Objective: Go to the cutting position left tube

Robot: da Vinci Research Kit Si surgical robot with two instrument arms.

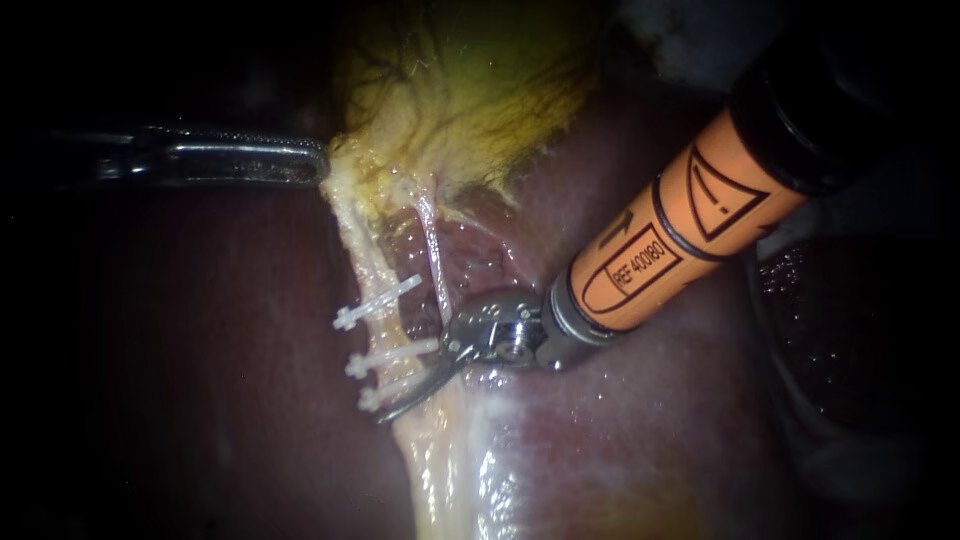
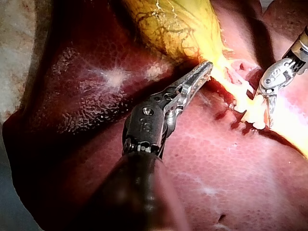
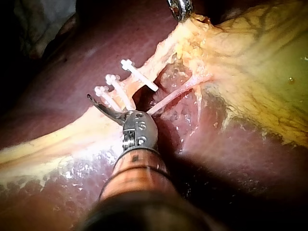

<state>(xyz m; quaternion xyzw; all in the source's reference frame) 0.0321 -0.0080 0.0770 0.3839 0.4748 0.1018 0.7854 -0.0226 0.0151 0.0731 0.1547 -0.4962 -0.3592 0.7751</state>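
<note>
As my left instrument (image 1: 316, 165) clamps gallbladder (image 1: 470, 90), my right instrument's (image 1: 414, 381) hand gapes at the pale, three-clipped left tube (image 1: 372, 270).

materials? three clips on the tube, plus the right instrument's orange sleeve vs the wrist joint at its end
Clips: white, slightly translucent, matte, with no metallic glint; likely plastic.
Orange sleeve on the right instrument: smooth, evenly coloured, printed surface; probably a polymer cover.
Wrist joint: bright silver with sharp highlights; looks like polished steel.
</note>
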